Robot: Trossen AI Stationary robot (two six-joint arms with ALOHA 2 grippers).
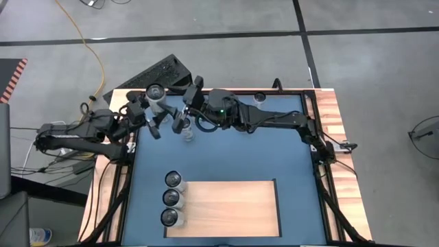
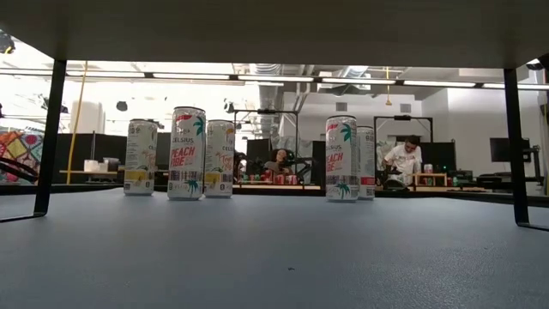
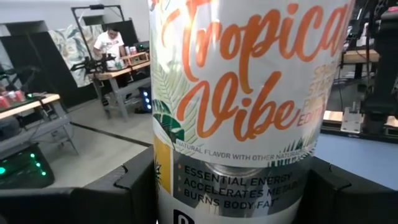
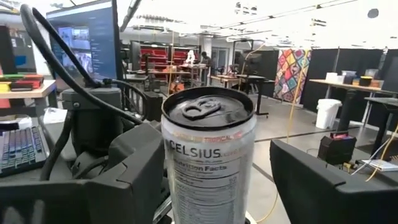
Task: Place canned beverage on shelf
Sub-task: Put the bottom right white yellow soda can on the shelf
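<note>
Near edge, overhead: pale wood-grain shelf panel [image 1: 230, 208], three white beverage cans [image 1: 172, 199] lined along its left side. Farther back, left gripper [image 1: 156, 118] clamped on white "Tropical Vibe" can [image 3: 236, 106], label legible only from its wrist camera. Right gripper [image 4: 211, 180] straddles Celsius can [image 4: 208, 155], visible gap on one side; grip unclear. Table-level view hides both arms.

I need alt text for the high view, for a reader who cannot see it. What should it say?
Seen from above, the left gripper holds a white beverage can at the blue table's far edge, the right gripper beside it. Three black-topped cans line the pale wooden shelf's left edge.
</note>
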